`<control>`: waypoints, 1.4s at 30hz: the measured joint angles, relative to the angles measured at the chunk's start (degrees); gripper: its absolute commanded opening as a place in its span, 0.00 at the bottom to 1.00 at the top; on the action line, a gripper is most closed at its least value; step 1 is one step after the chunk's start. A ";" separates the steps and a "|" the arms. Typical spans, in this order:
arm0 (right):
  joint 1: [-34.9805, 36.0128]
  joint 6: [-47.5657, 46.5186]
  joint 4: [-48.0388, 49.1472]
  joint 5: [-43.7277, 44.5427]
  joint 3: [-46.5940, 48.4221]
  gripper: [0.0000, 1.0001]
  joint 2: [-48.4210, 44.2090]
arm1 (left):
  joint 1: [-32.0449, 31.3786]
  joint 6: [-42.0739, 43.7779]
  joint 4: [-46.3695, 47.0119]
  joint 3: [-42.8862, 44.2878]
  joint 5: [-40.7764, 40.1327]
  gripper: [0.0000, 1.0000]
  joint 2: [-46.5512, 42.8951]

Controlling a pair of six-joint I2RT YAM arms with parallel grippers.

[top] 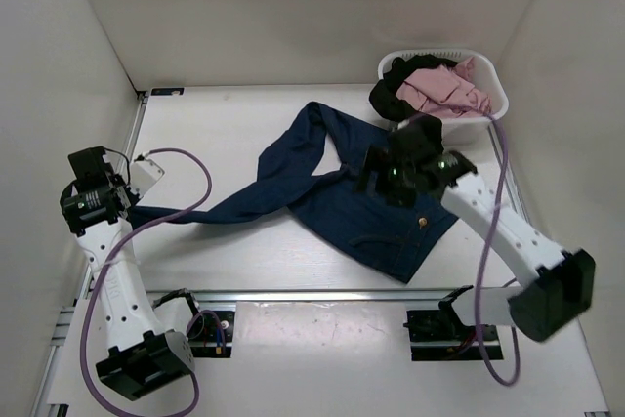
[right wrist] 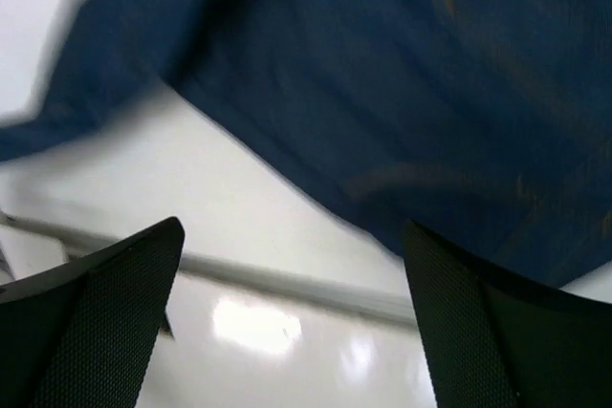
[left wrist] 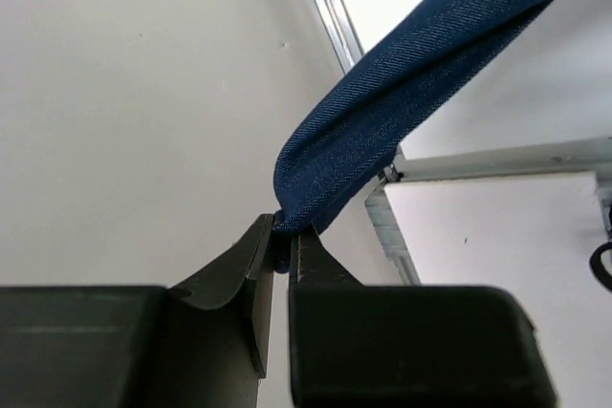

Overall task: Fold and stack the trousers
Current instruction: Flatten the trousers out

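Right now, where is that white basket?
In the top view, the white basket sits in the far right corner, holding a pink garment, beyond the navy trousers.

Navy denim trousers (top: pixel 376 227), white basket (top: pixel 498 91)

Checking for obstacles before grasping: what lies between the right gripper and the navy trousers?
Nothing; the right wrist view, though blurred, shows bare space from the right gripper to the navy trousers.
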 measured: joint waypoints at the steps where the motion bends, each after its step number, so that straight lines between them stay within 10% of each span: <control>1: 2.23 1.86 -0.90 1.44 -4.44 0.98 -3.76 | -0.15 -0.46 0.33 -0.07 0.63 0.14 0.09; 8: 11.39 19.74 -4.24 4.31 -33.75 0.98 -13.00 | -0.37 -4.15 4.13 -0.15 3.32 0.14 1.79; 23: 11.37 52.09 -1.81 12.17 -49.13 0.98 -29.18 | -0.81 -4.70 6.14 -0.15 4.61 0.14 5.31; 29: 11.67 62.42 -2.49 16.50 -50.05 0.69 -28.81 | -1.38 -4.76 6.14 -0.15 4.70 0.14 5.64; 34: 12.20 65.70 -7.67 13.44 -49.48 0.00 -27.45 | -1.38 -5.01 6.19 -0.15 4.68 0.14 5.55; 42: 11.85 69.61 -18.64 29.31 -44.46 0.00 -40.37 | -1.44 -4.76 12.31 -1.97 -0.55 0.14 5.29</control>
